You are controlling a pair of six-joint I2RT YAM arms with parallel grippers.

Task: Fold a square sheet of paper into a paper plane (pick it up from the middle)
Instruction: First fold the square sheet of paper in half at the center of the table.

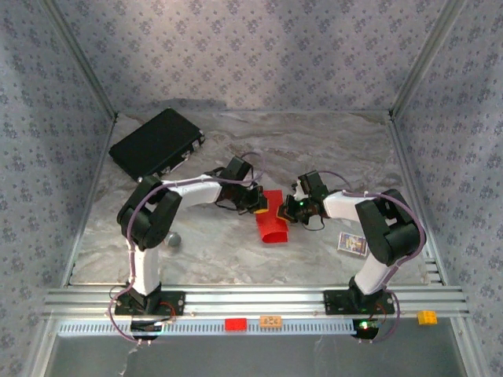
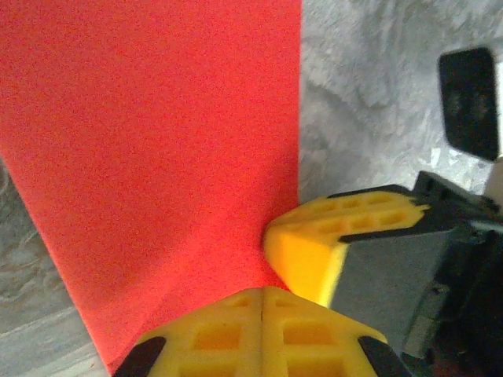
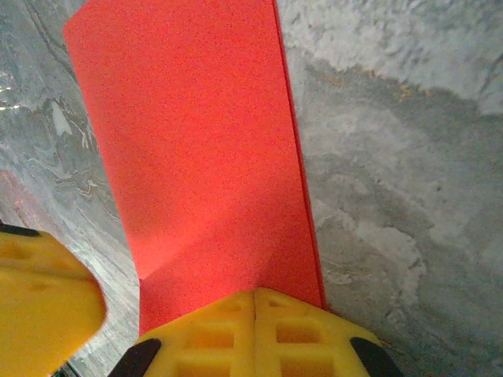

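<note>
A bright-red sheet of thin paper, folded into a smooth long strip, is held at the middle of the grey marbled table. In the overhead view its long axis runs from the far side toward the arm bases, and the near end looks curled. At one long side is the left gripper, its ribbed yellow fingers pressed shut. The other long side is clamped by the right gripper, just beside it, fingers closed on the sheet. A flat black rectangular case lies closed at the far left; its contents cannot be told.
</note>
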